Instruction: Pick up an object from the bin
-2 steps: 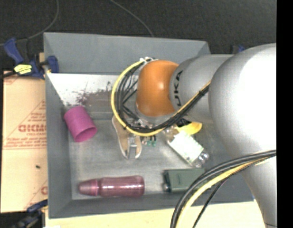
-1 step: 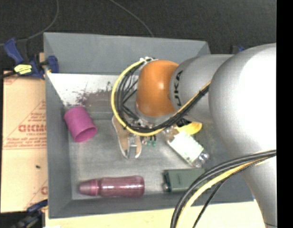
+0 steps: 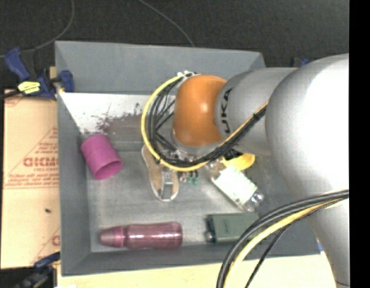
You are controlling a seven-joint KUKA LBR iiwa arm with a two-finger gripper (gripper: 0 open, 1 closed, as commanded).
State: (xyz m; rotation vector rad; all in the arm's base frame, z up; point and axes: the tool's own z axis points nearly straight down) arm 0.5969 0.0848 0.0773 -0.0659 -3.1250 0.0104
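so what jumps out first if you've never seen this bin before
The big silver arm with its orange wrist cover dominates, reaching in from the right over the middle of the bin. Next come the pinks: a pink cup lying at the left and a long pink tube along the lower wall.

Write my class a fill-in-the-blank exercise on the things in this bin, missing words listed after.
1. The cup lying on its side at the left of the bin is ___.
2. In the view, the dark green box lies ___ of the long pink tube.
3. The cover on the wrist of the arm is ___.
Missing words: pink; right; orange.
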